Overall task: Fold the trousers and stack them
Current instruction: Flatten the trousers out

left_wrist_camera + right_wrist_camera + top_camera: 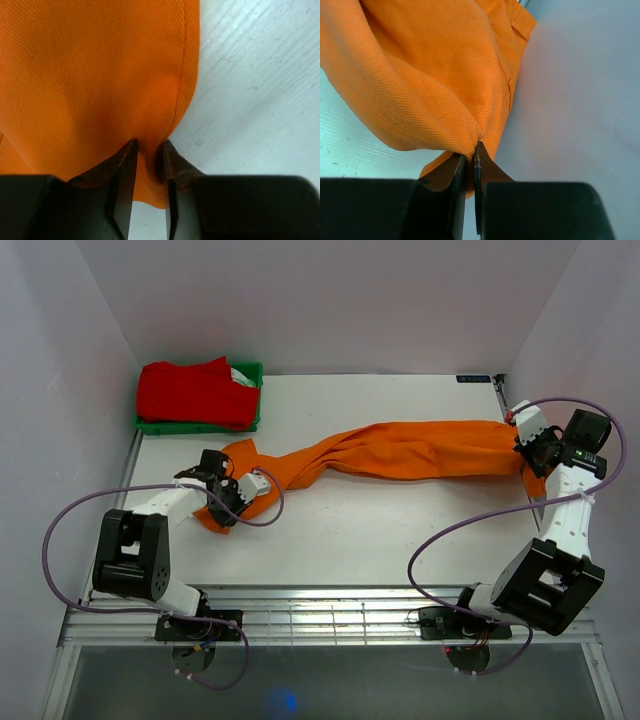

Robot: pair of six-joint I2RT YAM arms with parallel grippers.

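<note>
Orange trousers (400, 452) lie stretched across the white table from left to right. My left gripper (232, 502) is closing on the trousers' left end near the table's left side; in the left wrist view the cloth (90, 75) is between the fingers (148, 150). My right gripper (530, 455) is shut on the right end by the right wall; in the right wrist view the cloth (430, 70) is clamped between nearly closed fingers (471, 159). Red folded trousers (195, 392) rest in a green tray (250, 370) at the back left.
The enclosure's right wall (580, 100) stands close beside my right gripper. The table's near edge meets a metal rail (320, 615). Purple cables loop from both arms over the table's front.
</note>
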